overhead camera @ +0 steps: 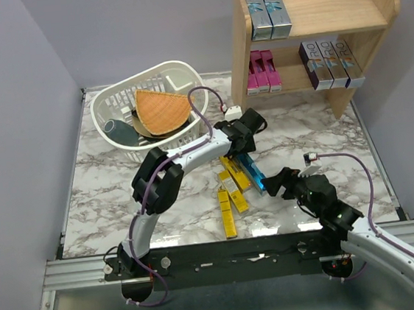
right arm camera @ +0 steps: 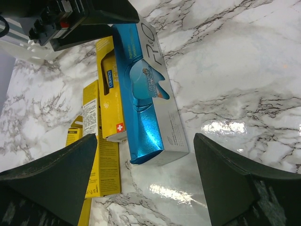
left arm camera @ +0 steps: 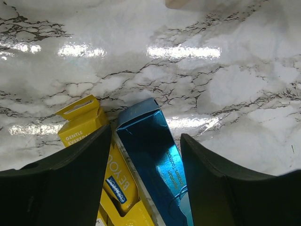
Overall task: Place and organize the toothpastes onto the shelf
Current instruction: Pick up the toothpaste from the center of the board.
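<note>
White-grey marble tabletop [overhead camera: 323,135], lilac walls around it.

Left gripper [left arm camera: 146,133] is down at table level mid-table. Its jaws are spread and straddle the far end of a blue-silver carton [left arm camera: 150,160] lying flat on the marble. The left finger [left arm camera: 70,179] overlaps a yellow carton [left arm camera: 82,125] just beside the blue one. A strip of yellow shows between that finger and the blue-silver carton, so it's not clamped. The other finger sits right at the carton's opposite edge; can't tell if it touches.

Right gripper [right arm camera: 146,139] hangs over the near end of the same carton, jaws wide apart, holding nothing.

More yellow cartons [overhead camera: 229,208] lie flat in a loose cluster left of the blue one, toward the arm bases.

Wooden shelf [overhead camera: 239,55] is at the far right of the table.
- Upper tier: blue-silver pair [overhead camera: 270,11] upright at the left end.
- Lower tier: three magenta cartons [overhead camera: 263,71] at the left, three purple-silver cartons [overhead camera: 330,62] upright at the right.

White slotted basket [overhead camera: 109,106] sits far left, well apart from the shelf. It holds an orange wedge [overhead camera: 164,109] and a grey item [overhead camera: 121,130].
</note>
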Tool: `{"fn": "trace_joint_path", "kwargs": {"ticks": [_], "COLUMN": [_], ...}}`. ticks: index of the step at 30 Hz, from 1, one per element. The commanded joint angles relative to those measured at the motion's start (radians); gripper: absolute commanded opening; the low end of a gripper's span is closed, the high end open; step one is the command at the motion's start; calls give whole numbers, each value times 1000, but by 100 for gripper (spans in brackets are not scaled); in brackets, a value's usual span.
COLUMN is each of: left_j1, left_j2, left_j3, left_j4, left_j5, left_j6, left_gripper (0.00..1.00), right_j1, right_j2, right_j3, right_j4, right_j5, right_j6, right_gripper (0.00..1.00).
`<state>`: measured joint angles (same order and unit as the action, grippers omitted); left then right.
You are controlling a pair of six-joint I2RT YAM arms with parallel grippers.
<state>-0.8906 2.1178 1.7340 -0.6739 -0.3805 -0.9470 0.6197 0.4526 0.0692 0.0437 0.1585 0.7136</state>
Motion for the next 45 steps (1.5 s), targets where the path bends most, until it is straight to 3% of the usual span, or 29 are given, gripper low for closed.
{"fn": "trace_joint_path", "kwargs": {"ticks": [1,12,20,28,45], "left_j1": [-5,-7,-7,19,78], "left_j2": [47,142,90,-80,-487], "left_j3": [41,110,73,-119,-646], "left_j4": [-7,-36,-3,227,874], "left_j5": [25,40,57,123,209], "left_j6": [-7,1,-3,-73,-377], "left_gripper": [71,68,55,40,32], "right_j1": [-6,-6,-6,-6,-5], "right_j2": [-11,-17,-43,-89,-138], "right_j3": [-19,-25,-32,-42,-12], "right_j4": [25,33,39,58,186], "right_j5": [1,3,-8,-42,-211], "right_j6": [-14,-19,-29,-48,-200], "right_gripper": [92,92,92,91,93]}}
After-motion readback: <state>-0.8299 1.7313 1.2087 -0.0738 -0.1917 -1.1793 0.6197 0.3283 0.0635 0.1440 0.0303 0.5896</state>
